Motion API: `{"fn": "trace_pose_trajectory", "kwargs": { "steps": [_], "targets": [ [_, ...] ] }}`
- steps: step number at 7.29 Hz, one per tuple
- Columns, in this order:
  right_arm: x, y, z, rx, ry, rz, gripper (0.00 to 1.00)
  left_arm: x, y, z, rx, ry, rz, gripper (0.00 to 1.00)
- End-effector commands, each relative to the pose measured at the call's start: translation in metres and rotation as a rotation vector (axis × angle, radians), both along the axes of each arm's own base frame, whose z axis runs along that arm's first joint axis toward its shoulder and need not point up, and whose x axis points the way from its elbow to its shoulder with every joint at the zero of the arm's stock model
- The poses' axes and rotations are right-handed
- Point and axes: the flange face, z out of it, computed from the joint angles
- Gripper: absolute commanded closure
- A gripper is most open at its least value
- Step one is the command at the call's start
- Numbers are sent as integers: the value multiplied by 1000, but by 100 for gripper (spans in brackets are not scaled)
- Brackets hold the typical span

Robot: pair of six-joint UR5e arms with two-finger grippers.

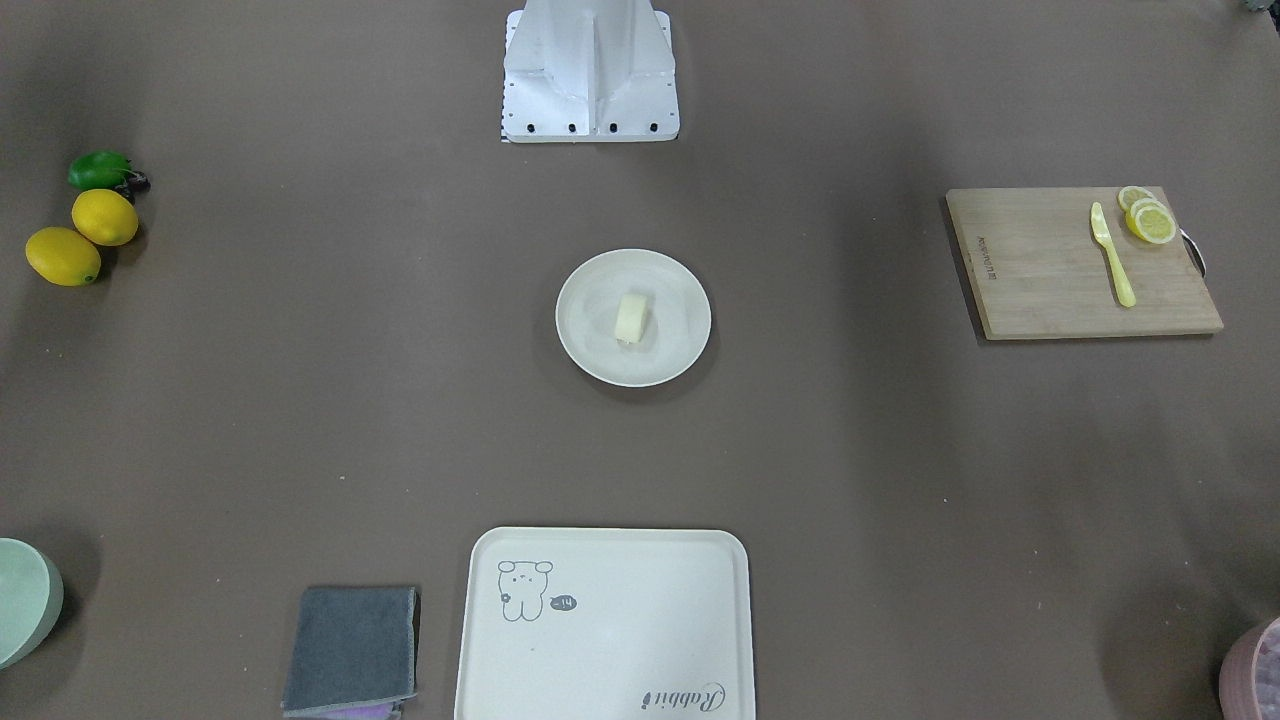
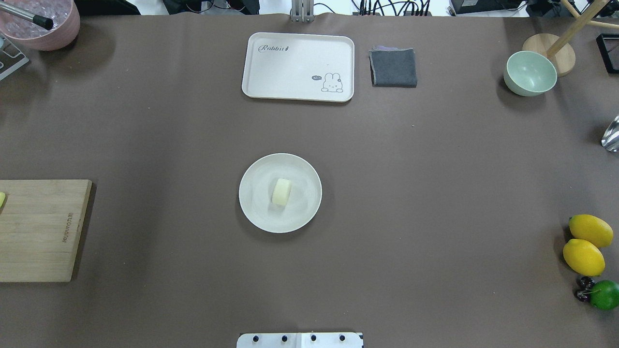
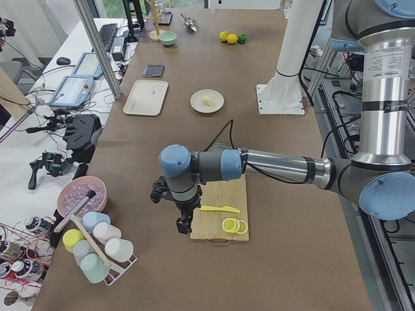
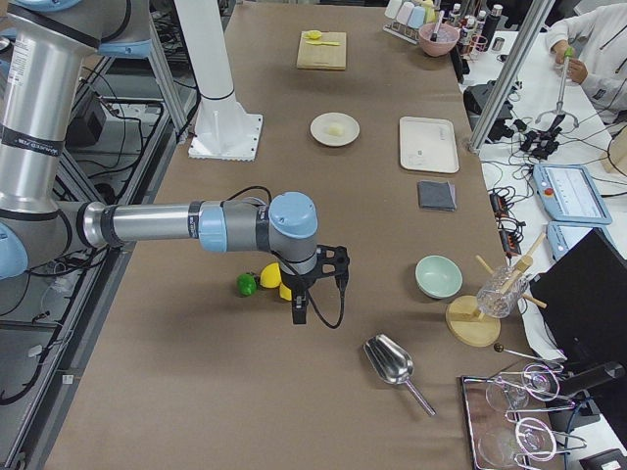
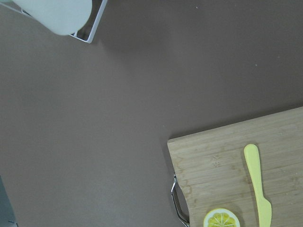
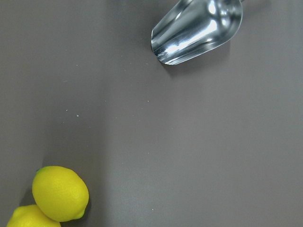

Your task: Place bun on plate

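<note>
The bun (image 2: 282, 192) lies on its side in the middle of the round cream plate (image 2: 256, 217) at the table's centre, also seen as the bun (image 1: 632, 318) on the plate (image 1: 600, 370). No gripper is near it. My left gripper (image 3: 183, 227) hangs over the table beside the cutting board's end, far from the plate (image 3: 196, 103). My right gripper (image 4: 299, 315) hangs by the lemons at the opposite end. Both show only in the side views, and they are open.
A rabbit tray (image 2: 298, 66), a grey cloth (image 2: 393, 67) and a green bowl (image 2: 530, 73) sit at the far side. The cutting board (image 1: 1080, 262) carries lemon slices (image 1: 1148, 217) and a yellow knife (image 1: 1113, 254). Lemons (image 2: 584, 244), a lime (image 2: 604, 294) and a metal scoop (image 4: 389, 360) lie on my right.
</note>
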Motion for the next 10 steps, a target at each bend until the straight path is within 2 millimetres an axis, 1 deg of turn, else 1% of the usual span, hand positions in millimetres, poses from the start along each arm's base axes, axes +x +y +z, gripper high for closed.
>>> {"fn": "trace_pose_trajectory", "kwargs": {
  "steps": [1, 2, 3, 5, 7, 8, 9, 10],
  "targets": [
    [0, 0, 0, 0, 1, 0, 0, -12, 7, 6, 6, 12, -30, 3],
    [0, 0, 0, 0, 1, 0, 0, -13, 1, -1, 17, 14, -33, 3],
    [0, 0, 0, 0, 1, 0, 0, -14, 0, -1, 18, 11, -35, 2],
    [0, -1, 0, 1, 1, 0, 0, -25, -8, -7, 33, 8, -55, 3],
    [0, -1, -1, 3, 1, 0, 0, -30, 2, 3, 27, 8, -69, 2],
    [0, -1, -1, 2, 1, 1, 0, -31, 10, 9, 63, 6, -71, 3],
    [0, -1, -1, 2, 1, 1, 0, -31, 19, 20, 105, 5, -73, 3],
    [0, -1, -1, 2, 1, 1, 0, -30, 28, 39, 133, 8, -73, 3]
  ]
}}
